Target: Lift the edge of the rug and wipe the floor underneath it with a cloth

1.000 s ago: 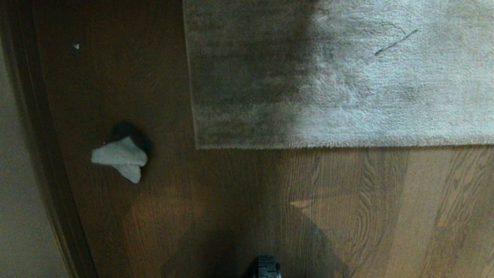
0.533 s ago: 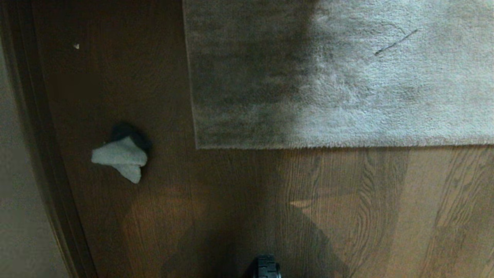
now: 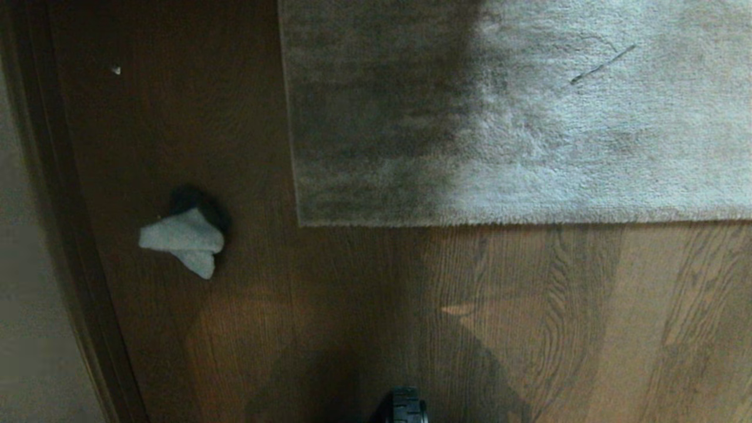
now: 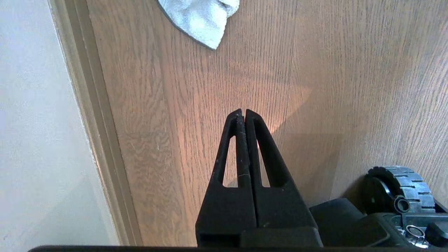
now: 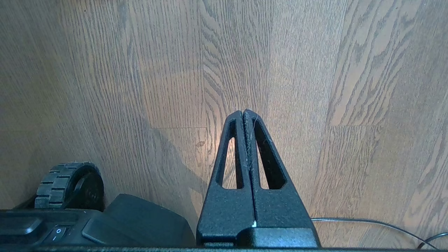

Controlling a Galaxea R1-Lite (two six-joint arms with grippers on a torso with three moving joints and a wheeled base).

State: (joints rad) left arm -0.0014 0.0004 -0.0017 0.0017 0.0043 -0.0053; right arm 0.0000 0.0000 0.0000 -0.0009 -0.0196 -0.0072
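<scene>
The pale plush rug lies flat, and its near rug edge (image 3: 499,223) runs across the head view to a corner (image 3: 301,223) near the middle. Dark wooden floor (image 3: 364,305) shows in front of it and to its left. A small whitish cloth (image 3: 185,241) lies crumpled on the floor left of the rug corner; its tip also shows in the left wrist view (image 4: 203,19). My left gripper (image 4: 242,111) hangs shut and empty above the boards, short of the cloth. My right gripper (image 5: 243,112) is shut and empty over bare floor. Neither arm shows in the head view.
A wall with a dark skirting board (image 3: 64,235) runs along the left side. My base's wheel (image 3: 408,405) sits at the near edge, also seen as a wheel (image 4: 399,185) beside the left gripper. A thin cable (image 5: 367,221) lies on the floor by the right gripper. A small white speck (image 3: 116,70) lies far left.
</scene>
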